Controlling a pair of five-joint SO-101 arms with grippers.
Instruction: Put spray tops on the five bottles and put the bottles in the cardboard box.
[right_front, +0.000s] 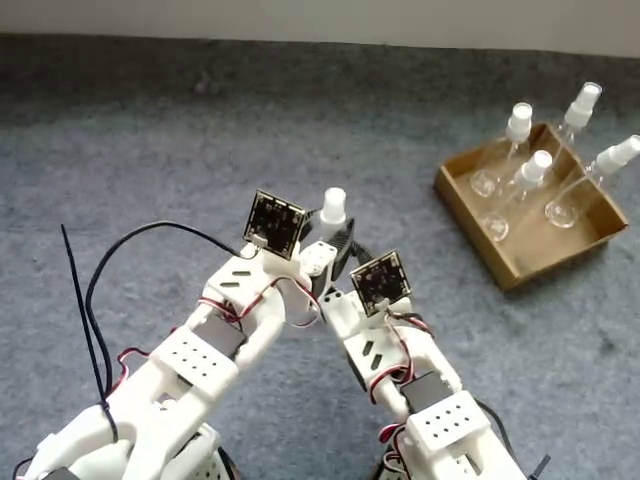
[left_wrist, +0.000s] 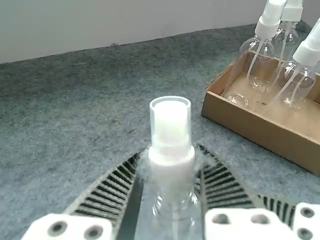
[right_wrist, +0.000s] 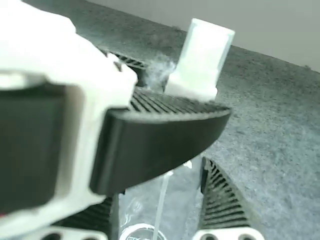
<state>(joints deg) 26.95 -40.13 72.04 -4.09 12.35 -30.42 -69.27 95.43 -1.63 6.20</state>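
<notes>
Evidently both arms are sharing 1 job at table centre. The left gripper (left_wrist: 171, 162) is pinching the 5th bottle (left_wrist: 172, 210) high up, jaws pressing in just under the spray top (left_wrist: 170, 127). The right gripper (right_wrist: 160, 200) is clamping the clear body lower down, w/ jaws sitting on either side and apparently touching it. My read: 1 claw is steadying the bottle so the other can seat or twist the top w/o it spinning. The collar is looking flush, so the top is prob. on and the carry to the box is coming next.

The bottle is being held upright, well apart from the cardboard box (left_wrist: 250, 124). There 4 bottles (right_front: 520, 190) are standing upright, already topped, necks rising above the rim.

Materials: bottles are showing as clear, thin, round plastic, smooth and prob. slippery, hence the ribbed black jaws. Tops are looking white and cylindrical, w/ a cap over the nozzle. The box is a shallow, matte brown tray. Grey carpet (right_front: 150, 130) is giving a soft, fuzzy base.
</notes>
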